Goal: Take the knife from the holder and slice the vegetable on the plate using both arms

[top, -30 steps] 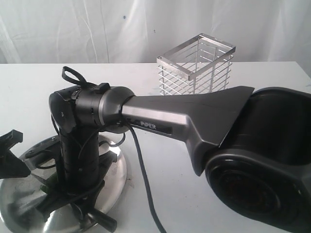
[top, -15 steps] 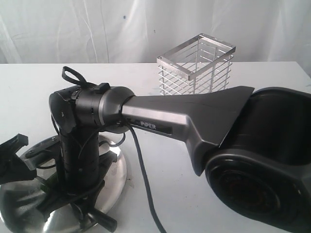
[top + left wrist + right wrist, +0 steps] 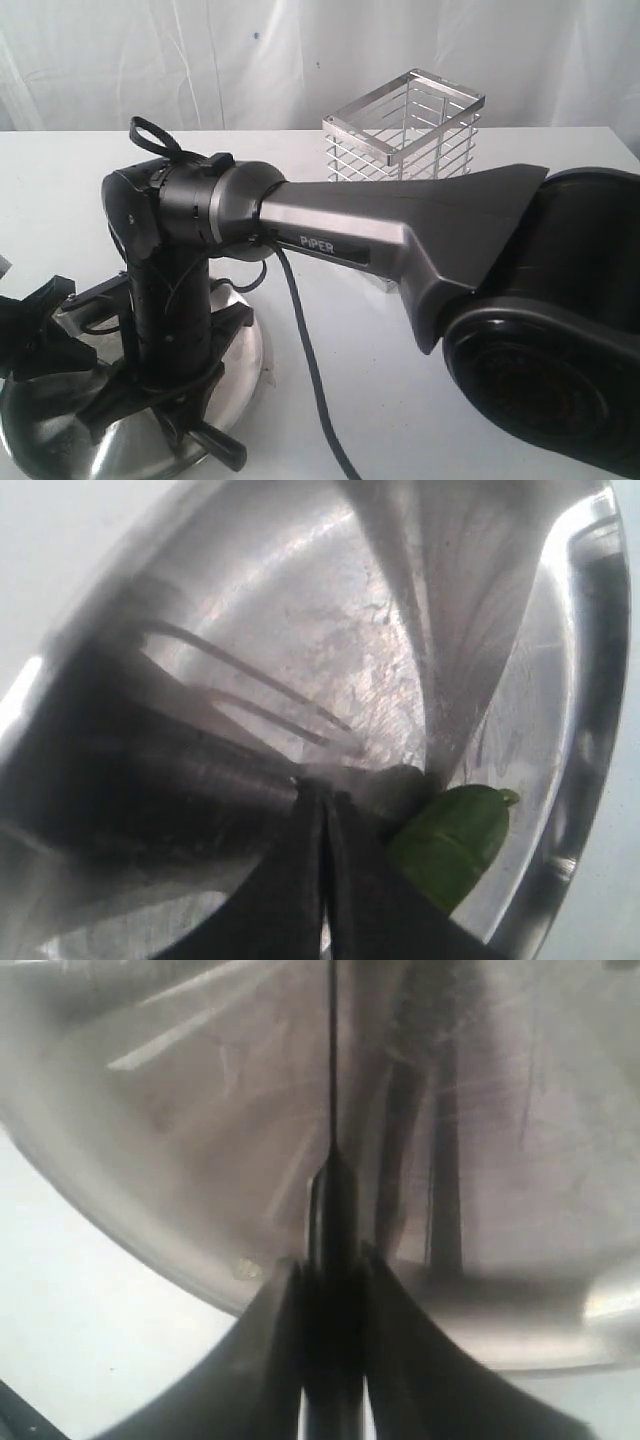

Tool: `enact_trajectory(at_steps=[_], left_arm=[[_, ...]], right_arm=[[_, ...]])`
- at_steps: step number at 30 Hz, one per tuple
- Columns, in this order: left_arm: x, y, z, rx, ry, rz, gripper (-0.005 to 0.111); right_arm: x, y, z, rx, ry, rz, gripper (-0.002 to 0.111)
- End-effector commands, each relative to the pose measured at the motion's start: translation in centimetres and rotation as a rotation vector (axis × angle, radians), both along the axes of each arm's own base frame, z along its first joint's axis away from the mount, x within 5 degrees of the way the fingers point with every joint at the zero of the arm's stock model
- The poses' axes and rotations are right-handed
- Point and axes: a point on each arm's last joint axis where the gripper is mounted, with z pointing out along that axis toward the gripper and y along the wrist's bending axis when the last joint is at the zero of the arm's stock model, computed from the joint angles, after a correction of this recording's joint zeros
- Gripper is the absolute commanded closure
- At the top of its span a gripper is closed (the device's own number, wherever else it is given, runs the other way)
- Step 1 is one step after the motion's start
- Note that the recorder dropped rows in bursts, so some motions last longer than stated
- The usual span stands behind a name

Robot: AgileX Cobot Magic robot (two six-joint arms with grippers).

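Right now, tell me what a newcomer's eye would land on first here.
The big grey arm lettered PiPER fills the exterior view, bending down over the shiny steel plate at lower left, a wire basket behind it. Close up, a green vegetable lies on the plate beside the shut left gripper, and the right gripper clamps a thin black knife.

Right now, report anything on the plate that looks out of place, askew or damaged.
Nothing looks spilled or broken. One oddity: the left fingers are shut, yet the vegetable lies beside them on the plate, not between them. The knife sits straight in the right fingers.
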Motion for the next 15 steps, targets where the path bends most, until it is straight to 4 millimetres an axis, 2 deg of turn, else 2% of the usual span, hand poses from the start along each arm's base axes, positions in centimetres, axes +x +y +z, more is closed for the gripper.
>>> enact_trajectory(at_steps=[1, 10, 15], left_arm=[[-0.6, -0.4, -1.0, 0.025, 0.04, -0.061, 0.107], [-0.1, -0.6, -0.5, -0.015, 0.019, -0.067, 0.107], [0.6, -0.6, 0.5, -0.032, -0.019, -0.07, 0.107]], right_arm=[[-0.5, 0.8, 0.7, 0.091, 0.042, -0.038, 0.108], [-2.7, 0.3, -1.2, 0.017, 0.105, -0.036, 0.108], [-2.9, -0.3, -0.4, 0.011, 0.096, -0.041, 0.108]])
